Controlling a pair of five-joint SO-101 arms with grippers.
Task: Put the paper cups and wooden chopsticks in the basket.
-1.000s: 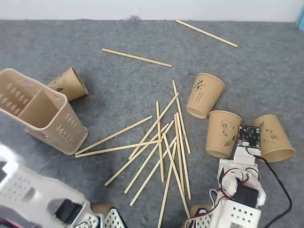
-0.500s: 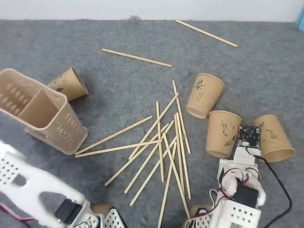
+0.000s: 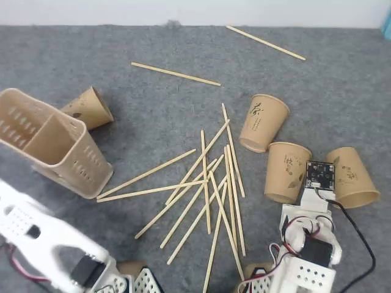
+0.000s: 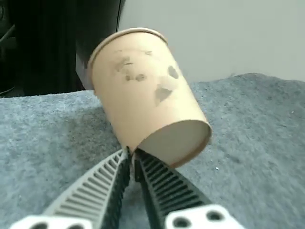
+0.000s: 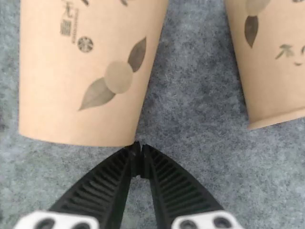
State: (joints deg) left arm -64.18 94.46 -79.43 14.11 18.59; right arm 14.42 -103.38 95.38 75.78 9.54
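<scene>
My left gripper (image 4: 131, 153) is shut on the rim of a paper cup (image 4: 143, 90), which hangs tilted above the grey carpet. The left arm (image 3: 36, 235) lies at the near left corner. The beige basket (image 3: 79, 162) stands upright at the left, with a cup (image 3: 90, 107) beside it. Several wooden chopsticks (image 3: 204, 183) lie crossed in the middle. My right gripper (image 5: 138, 149) is shut and empty, its tips at the rim of one lying cup (image 5: 90, 71), with another cup (image 5: 267, 57) to the side. A third cup (image 3: 263, 122) lies farther off.
Two single chopsticks lie far out, one (image 3: 176, 74) past the basket's cup and one (image 3: 266, 42) near the carpet's far edge. The right arm (image 3: 308, 241) stands between the two near cups (image 3: 286, 171) (image 3: 351, 177). Two other chopsticks reach between basket and chopstick pile.
The left arm's white body has shifted at the near left corner of the high view. The right arm, cups, chopsticks and basket have stayed put.
</scene>
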